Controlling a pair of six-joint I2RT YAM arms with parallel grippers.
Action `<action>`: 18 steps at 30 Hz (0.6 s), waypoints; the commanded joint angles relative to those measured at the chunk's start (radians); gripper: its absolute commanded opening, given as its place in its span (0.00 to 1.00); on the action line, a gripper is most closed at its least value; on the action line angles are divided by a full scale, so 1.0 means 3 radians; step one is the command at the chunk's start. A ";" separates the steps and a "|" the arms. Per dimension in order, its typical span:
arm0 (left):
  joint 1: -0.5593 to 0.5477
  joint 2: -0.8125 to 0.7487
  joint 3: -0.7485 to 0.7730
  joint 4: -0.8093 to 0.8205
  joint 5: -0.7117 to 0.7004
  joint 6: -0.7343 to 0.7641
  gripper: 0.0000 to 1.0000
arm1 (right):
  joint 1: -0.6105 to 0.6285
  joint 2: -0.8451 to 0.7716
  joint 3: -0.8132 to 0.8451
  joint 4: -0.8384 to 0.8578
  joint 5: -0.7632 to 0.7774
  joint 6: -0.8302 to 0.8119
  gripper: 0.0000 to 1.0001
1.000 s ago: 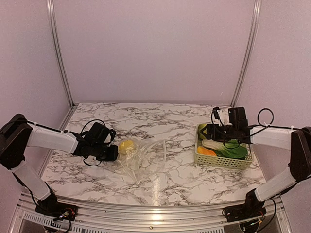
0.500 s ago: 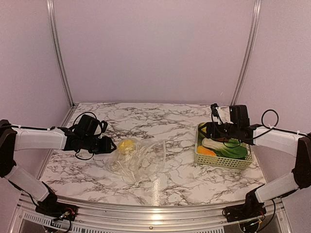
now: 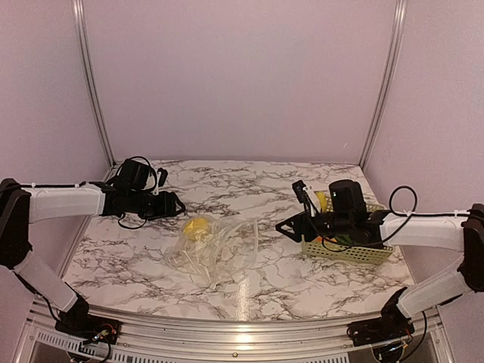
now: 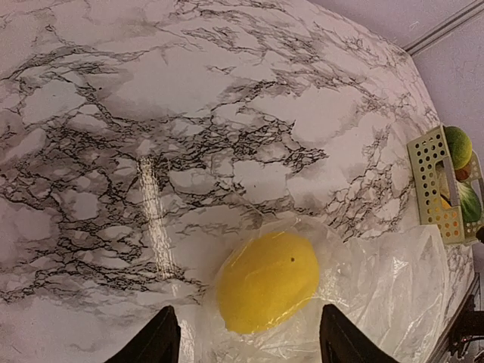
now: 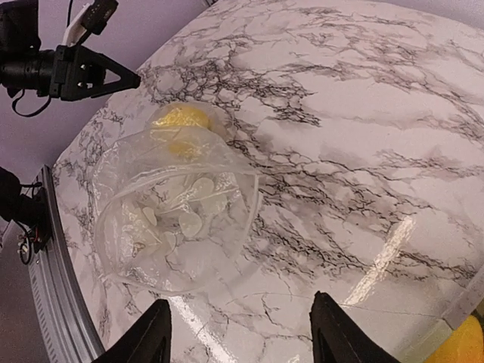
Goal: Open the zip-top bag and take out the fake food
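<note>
Pale walls (image 3: 242, 76) round a marble table (image 3: 265, 185). The zip-top bag (image 3: 215, 253) lies slack mid-table with one yellow piece (image 3: 198, 227) inside, at its far-left end. My left gripper (image 3: 178, 206) hangs just left of the bag and clear of the film, fingers apart and nothing in them. I judge it's released so the bag lies free for the other side. My right gripper (image 3: 286, 227) sits right of the bag, between it and the basket (image 3: 344, 253), aimed at the bag, fingers spread and empty too. The basket is well right of the bag with green fake food (image 4: 458, 145) in it, so most of the unloading looks done and the yellow piece is what's left. The bag mouth seems to gape toward the right, though clear film makes that hard to be sure of. The next move needs my right fingers in through that mouth without dragging the floppy bag along.
</note>
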 commanded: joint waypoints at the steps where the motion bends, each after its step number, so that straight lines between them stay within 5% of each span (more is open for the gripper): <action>1: 0.0006 0.0316 0.0139 0.0130 0.0211 0.0073 0.65 | 0.0302 0.0276 0.0052 0.0426 0.0022 0.0226 0.55; 11: -0.0040 0.0778 0.0167 0.0445 0.0347 -0.0014 0.59 | 0.0810 0.1354 0.0393 0.1145 0.0090 0.0495 0.47; 18: -0.0129 0.0992 0.0040 0.0568 0.0376 -0.0001 0.46 | 0.0921 0.1798 0.0758 0.1282 0.0146 0.0539 0.47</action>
